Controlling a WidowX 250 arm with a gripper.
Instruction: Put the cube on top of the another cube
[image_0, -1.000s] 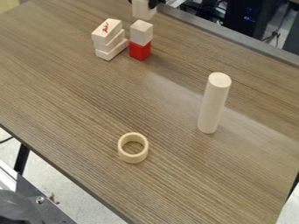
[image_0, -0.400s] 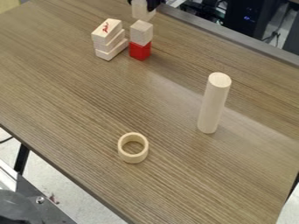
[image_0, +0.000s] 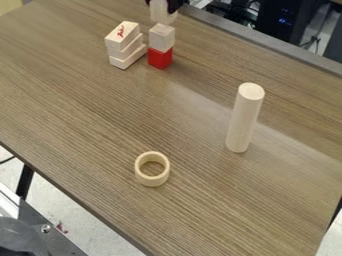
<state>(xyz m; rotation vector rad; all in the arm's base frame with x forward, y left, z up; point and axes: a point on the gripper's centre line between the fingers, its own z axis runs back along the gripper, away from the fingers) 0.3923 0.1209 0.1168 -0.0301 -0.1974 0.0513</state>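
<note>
At the top edge of the camera view, the black gripper (image_0: 163, 6) is shut on a pale block (image_0: 161, 13), with dark fingers at its left and right sides. The block's upper end is cut off by the view's edge. Just below it in the view stands a two-cube stack: a whitish wooden cube (image_0: 161, 38) rests on a red cube (image_0: 160, 58). The held block appears behind and above this stack; whether it touches the upper cube, I cannot tell.
Left of the cubes is a pile of white blocks (image_0: 123, 44), the top one with red marks. A tall pale cylinder (image_0: 244, 120) stands upright on the right of the wooden table (image_0: 87, 115). A wooden ring (image_0: 152, 181) lies near the front.
The gripper and the block in it have hardly moved. The two stacked cubes, the block pile, the cylinder and the ring have stayed put.
</note>
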